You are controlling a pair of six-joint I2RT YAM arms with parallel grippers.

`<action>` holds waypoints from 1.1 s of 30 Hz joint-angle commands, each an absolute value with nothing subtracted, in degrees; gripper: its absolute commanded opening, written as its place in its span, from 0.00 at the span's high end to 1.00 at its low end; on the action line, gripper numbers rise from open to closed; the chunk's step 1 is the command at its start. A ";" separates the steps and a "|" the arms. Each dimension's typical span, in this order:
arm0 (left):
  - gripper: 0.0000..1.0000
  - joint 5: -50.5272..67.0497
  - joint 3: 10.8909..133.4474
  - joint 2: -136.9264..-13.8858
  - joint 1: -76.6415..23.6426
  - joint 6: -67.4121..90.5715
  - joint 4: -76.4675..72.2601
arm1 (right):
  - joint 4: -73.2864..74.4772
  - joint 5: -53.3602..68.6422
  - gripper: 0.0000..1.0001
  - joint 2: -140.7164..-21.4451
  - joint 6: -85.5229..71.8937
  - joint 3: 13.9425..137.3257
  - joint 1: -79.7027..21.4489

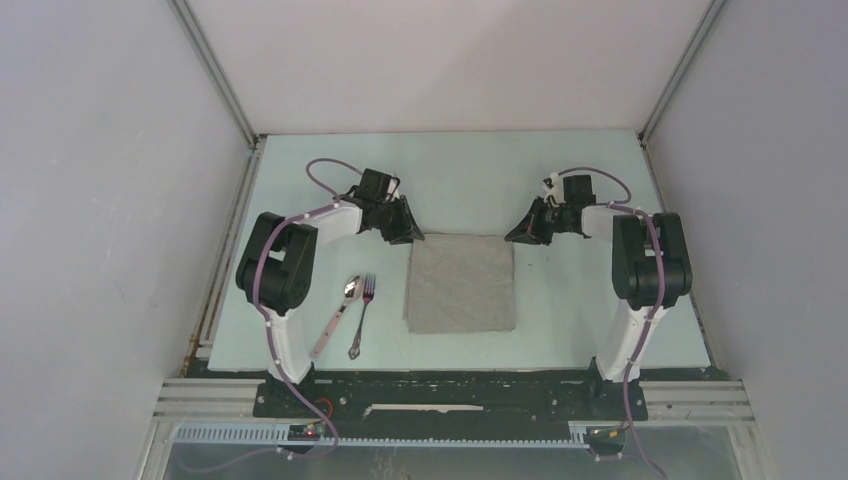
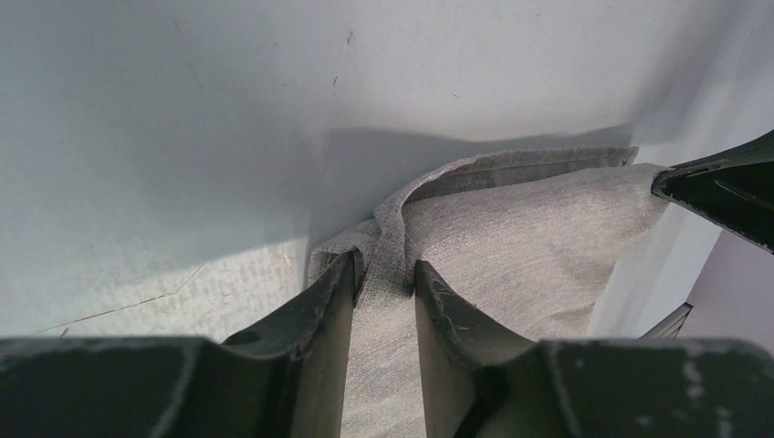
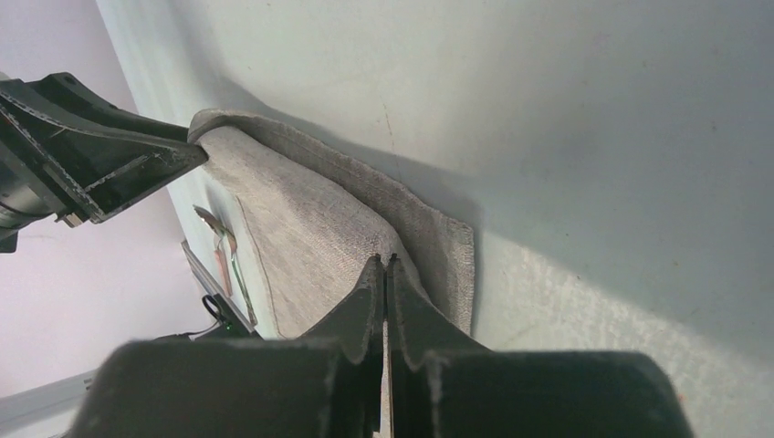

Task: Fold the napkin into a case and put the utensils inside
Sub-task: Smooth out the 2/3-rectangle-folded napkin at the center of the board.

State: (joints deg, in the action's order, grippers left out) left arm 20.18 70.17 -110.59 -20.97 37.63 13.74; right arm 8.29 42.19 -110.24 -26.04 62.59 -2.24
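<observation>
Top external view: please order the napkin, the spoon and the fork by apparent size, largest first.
1. napkin, clearly largest.
2. spoon and fork: about equal length, too alike to rank.

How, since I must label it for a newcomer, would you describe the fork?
On the pale table, look left of the grey napkin lying in the middle. Two slim pieces lie there side by side. The fork is the one nearer the napkin, all metal with tines, while the spoon beside it has a rounded bowl and pale handle.
</observation>
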 commanded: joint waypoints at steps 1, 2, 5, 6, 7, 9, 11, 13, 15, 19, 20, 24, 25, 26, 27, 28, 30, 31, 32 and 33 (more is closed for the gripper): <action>0.66 19.41 70.05 -108.46 -20.65 37.51 12.60 | 7.21 40.76 1.00 -107.46 -25.95 61.30 -1.50; 0.66 19.17 70.05 -107.97 -20.70 37.41 12.93 | 6.88 40.70 1.00 -107.56 -26.12 61.11 -1.36; 0.76 19.00 70.38 -107.80 -20.65 37.35 13.04 | 6.42 40.59 1.00 -108.29 -26.28 60.89 -1.34; 0.77 18.78 70.58 -107.84 -20.68 37.35 13.15 | 6.27 40.38 1.00 -108.48 -26.40 60.82 -1.34; 0.78 18.47 71.01 -107.99 -20.66 37.35 13.29 | 6.17 40.18 1.00 -108.54 -26.39 60.82 -1.34; 0.80 17.79 71.81 -108.57 -20.70 37.23 13.82 | 6.14 39.25 1.00 -108.67 -26.24 60.75 -1.29; 0.82 16.69 73.11 -109.51 -20.67 37.02 14.77 | 6.02 38.32 1.00 -108.92 -26.28 60.82 -1.25; 0.84 15.91 74.80 -110.57 -20.66 36.92 15.54 | 5.87 37.39 1.00 -109.33 -26.36 60.76 -1.23; 0.86 15.67 75.98 -111.50 -20.57 36.76 15.98 | 5.33 37.05 1.00 -109.86 -26.39 60.80 -1.23; 0.86 13.01 78.81 -113.16 -20.57 35.33 18.67 | 3.70 37.10 1.00 -110.56 -27.13 60.74 -1.44; 0.83 12.68 79.74 -113.70 -20.57 34.83 19.89 | 3.84 36.78 1.00 -110.56 -27.20 60.97 -1.49; 0.63 12.87 80.21 -113.17 -20.61 33.97 23.51 | 8.12 35.47 0.81 -109.98 -25.93 63.23 -1.98; 0.56 12.65 79.43 -112.02 -20.59 34.07 23.69 | 9.51 34.61 0.74 -109.32 -25.52 63.68 -2.20; 0.50 12.02 78.85 -110.70 -20.57 34.02 24.02 | 11.03 33.26 0.69 -108.37 -24.86 64.32 -2.45; 0.47 10.52 78.58 -109.46 -20.57 33.87 25.10 | 13.60 31.13 0.64 -107.41 -23.98 65.22 -2.66; 0.44 9.09 78.64 -107.95 -20.57 33.47 26.34 | 17.19 28.67 0.61 -106.38 -22.85 66.98 -2.85; 0.41 6.52 78.52 -104.53 -20.65 32.58 28.12 | 24.41 22.07 0.56 -103.78 -20.08 68.94 -3.34; 0.40 6.34 78.30 -102.96 -20.63 32.44 28.42 | 26.21 19.57 0.54 -101.25 -19.30 69.09 -3.65; 0.41 7.29 77.90 -101.65 -20.65 32.72 28.19 | 27.51 17.82 0.52 -99.93 -18.70 68.96 -3.79; 0.45 9.02 77.06 -100.54 -20.80 33.47 27.04 | 28.19 17.29 0.51 -98.20 -18.49 68.73 -4.12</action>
